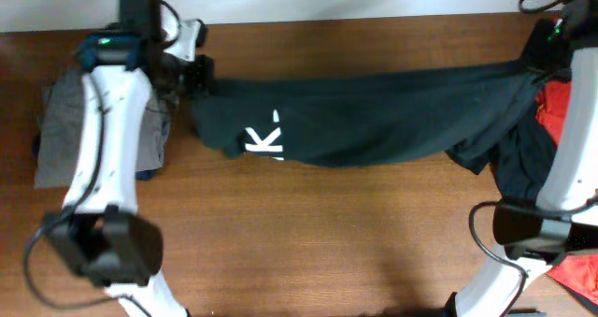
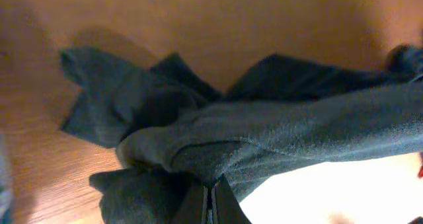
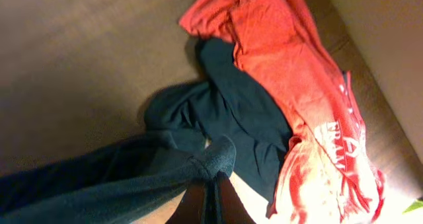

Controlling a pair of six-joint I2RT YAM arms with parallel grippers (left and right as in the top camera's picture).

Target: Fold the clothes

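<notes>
Only the overhead view shows the whole black top (image 1: 374,121). It is stretched over the table (image 1: 327,233) between both grippers, with white lettering (image 1: 263,139) near the left end and a grey garment (image 1: 58,135) under the left arm. Only the right wrist view shows white print on the red garment (image 3: 291,85), which lies beyond the fingers beside a plain black garment (image 3: 244,112). The left gripper (image 2: 210,207) has its fingers pressed together on a bunch of the top. The right gripper (image 3: 210,197) is clamped the same way on a rolled edge of it.
</notes>
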